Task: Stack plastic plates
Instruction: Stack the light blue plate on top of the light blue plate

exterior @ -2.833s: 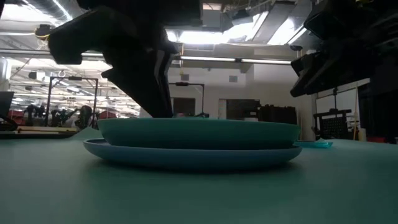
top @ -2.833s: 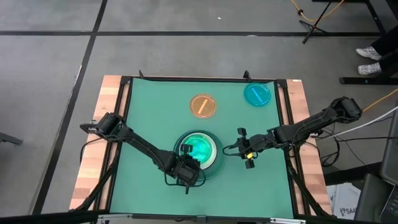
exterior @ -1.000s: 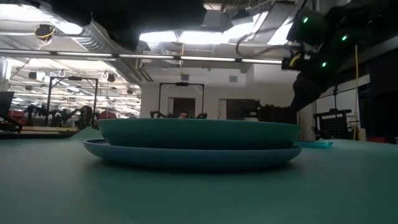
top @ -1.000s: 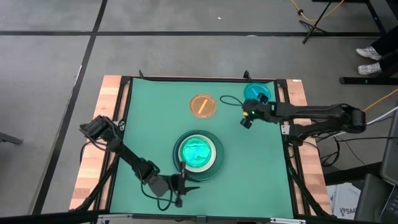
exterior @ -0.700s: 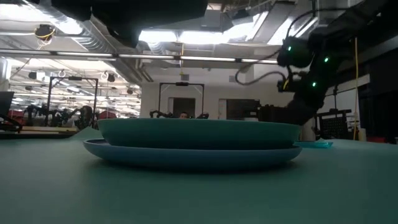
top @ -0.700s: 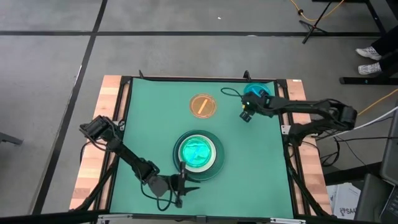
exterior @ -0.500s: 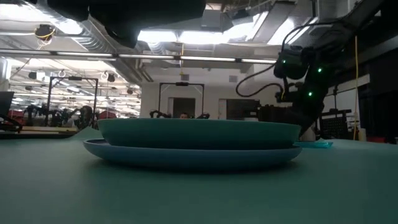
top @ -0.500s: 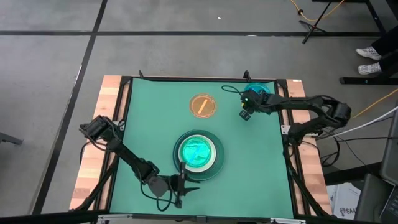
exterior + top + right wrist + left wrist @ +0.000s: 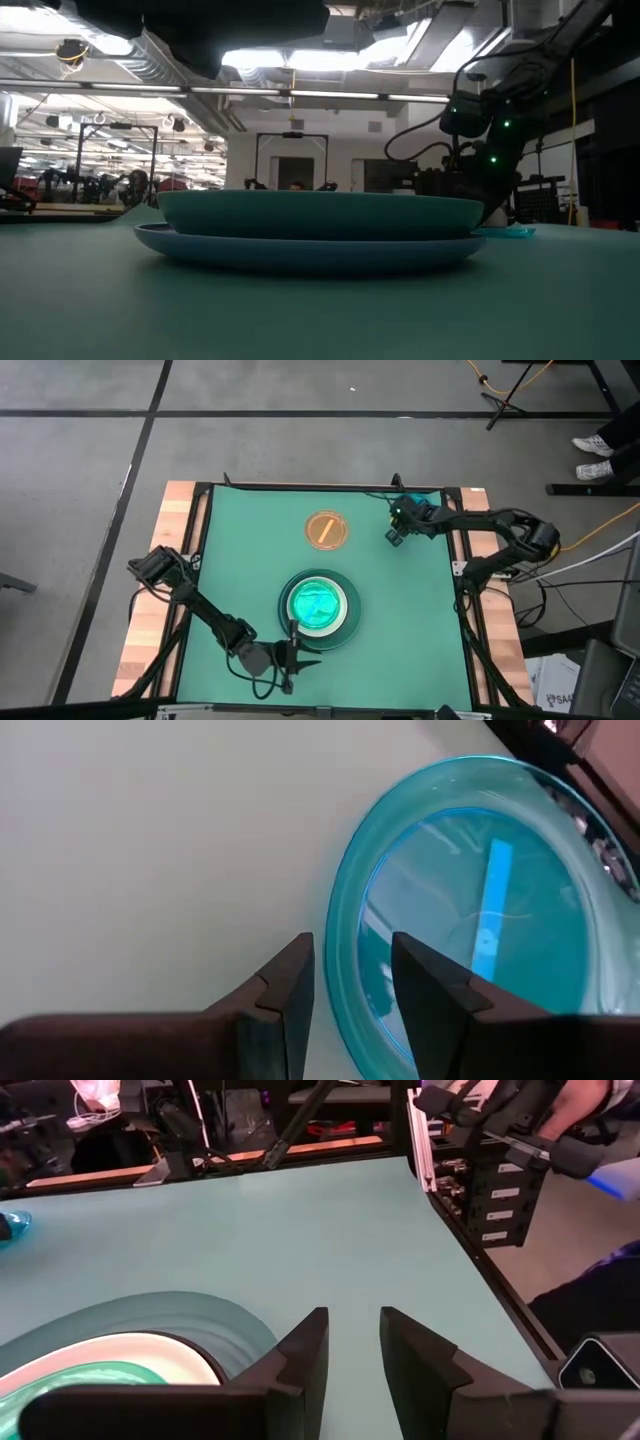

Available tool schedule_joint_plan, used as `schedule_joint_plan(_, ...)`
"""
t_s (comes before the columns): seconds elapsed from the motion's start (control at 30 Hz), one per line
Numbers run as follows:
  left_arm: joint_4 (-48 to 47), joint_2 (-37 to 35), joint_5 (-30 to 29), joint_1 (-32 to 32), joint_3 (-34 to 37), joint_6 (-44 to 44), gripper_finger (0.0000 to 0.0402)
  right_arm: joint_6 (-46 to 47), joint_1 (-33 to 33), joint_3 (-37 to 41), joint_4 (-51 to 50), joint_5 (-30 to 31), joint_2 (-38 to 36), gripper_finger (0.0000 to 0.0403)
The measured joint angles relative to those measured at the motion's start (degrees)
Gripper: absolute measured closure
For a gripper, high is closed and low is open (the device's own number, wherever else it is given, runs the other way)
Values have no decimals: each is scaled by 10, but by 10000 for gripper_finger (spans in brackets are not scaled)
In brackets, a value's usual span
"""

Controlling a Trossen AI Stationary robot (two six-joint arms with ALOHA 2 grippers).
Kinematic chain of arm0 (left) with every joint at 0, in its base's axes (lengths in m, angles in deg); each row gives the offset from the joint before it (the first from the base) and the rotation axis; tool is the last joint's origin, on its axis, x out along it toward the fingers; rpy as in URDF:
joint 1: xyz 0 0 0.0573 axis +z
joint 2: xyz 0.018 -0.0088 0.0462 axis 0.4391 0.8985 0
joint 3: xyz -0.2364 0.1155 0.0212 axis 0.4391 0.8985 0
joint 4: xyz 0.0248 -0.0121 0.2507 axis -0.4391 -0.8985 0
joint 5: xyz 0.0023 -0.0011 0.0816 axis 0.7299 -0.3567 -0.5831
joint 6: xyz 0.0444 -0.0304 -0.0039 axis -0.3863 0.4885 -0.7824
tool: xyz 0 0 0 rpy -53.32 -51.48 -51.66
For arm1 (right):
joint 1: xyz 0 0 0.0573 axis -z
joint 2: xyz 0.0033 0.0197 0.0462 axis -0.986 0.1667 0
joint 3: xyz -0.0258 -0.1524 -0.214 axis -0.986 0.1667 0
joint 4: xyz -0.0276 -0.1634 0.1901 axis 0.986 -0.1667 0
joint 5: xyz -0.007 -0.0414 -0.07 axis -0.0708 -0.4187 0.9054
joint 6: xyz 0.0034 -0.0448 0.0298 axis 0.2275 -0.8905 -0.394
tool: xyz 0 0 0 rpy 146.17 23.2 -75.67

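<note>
At the near edge of the green tabletop, the left tool waits just beside the near rim of the stack, its two dark fingers parted by a narrow gap with nothing between them. The stack of round plastic plates sits in the near middle of the tabletop: a large dark-green plate rests on a large light-blue plate, and from above a white plate shows inside with small translucent cyan and green plates glowing at the centre. Farther back, midway across, the small translucent orange plate lies alone, well apart from the stack. At the far right corner lies the small translucent cyan plate, flat on the tabletop and mostly hidden from above by the right arm. The right tool is lowered over its near rim, fingers slightly apart, one on either side of the rim; whether they touch it cannot be told. It is not gripping the plate.
</note>
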Motion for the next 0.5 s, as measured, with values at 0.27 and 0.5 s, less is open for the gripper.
schedule_joint_plan(0.27, -2, 0, 0, 1, 0, 0, 315, 15, 11, 0, 27, -12, 1, 276)
schedule_joint_plan(0.5, -2, 0, 0, 1, 0, 0, 315, 11, 11, 0, 68, -5, 27, 276)
